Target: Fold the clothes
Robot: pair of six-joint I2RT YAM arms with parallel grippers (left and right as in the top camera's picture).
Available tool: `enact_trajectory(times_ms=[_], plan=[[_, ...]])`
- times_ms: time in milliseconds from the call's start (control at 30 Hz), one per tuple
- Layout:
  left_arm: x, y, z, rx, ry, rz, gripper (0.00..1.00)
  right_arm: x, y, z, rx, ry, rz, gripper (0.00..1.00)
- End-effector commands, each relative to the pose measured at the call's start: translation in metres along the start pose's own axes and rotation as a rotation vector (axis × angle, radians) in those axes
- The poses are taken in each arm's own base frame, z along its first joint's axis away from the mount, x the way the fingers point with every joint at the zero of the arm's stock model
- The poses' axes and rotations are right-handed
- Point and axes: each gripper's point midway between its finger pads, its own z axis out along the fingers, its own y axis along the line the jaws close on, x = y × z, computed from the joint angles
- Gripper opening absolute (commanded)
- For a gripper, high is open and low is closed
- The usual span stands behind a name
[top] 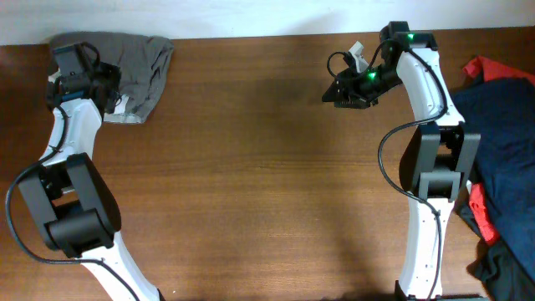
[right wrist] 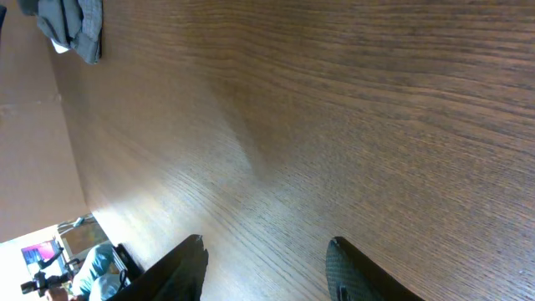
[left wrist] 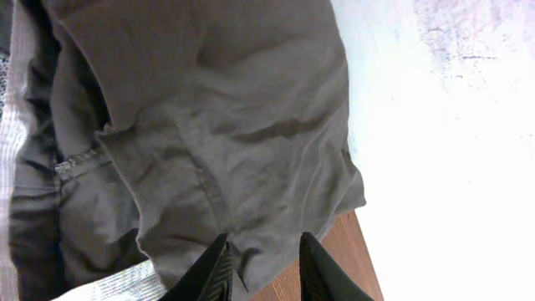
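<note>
grey-olive clothes (top: 140,58) bunched at the bench's (top: 251,167) far left corner
left gripper (left wrist: 261,269) over its hem, fingers apart — right gripper (right wrist: 266,272) half open above the wood

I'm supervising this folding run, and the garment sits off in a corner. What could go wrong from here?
1. The grey garment lies bunched at the far corner of the table, right at the edge; a nudge from the left end effector might slide it off.
2. That end effector hovers above the crumpled garment, so gripping it may catch several layers.
3. The right end effector hangs open over bare wood, far away, so a one-armed pull may drag the garment.
</note>
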Motion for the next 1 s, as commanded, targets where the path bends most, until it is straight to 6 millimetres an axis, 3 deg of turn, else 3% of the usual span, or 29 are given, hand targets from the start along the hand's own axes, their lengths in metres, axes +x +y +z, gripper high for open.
enact_trajectory(times_ms=[0,67,233,567,833,900,967], plan=[[-0.019,-0.038,-0.023,0.087,-0.086,0.129,0.27,-0.003,0.009,-0.008,0.009,-0.02,-0.038,0.51],[-0.036,-0.04,-0.025,0.069,-0.186,0.214,0.27,-0.004,0.009,-0.008,0.009,-0.02,-0.038,0.51],[-0.058,-0.02,-0.022,-0.042,-0.307,0.245,0.24,-0.004,0.009,-0.008,0.009,-0.021,-0.038,0.51],[-0.059,0.021,0.035,-0.075,-0.321,0.291,0.24,0.0,0.009,-0.008,0.009,-0.009,-0.027,0.51],[-0.057,0.068,0.062,-0.194,-0.269,0.51,0.25,0.0,0.009,-0.008,0.008,-0.007,-0.025,0.5],[-0.057,0.069,0.061,-0.204,-0.262,0.552,0.25,0.0,0.009,-0.008,0.008,-0.007,-0.025,0.5],[-0.061,0.056,0.057,-0.173,-0.273,0.595,0.25,0.0,0.009,-0.008,0.008,-0.007,-0.025,0.51]])
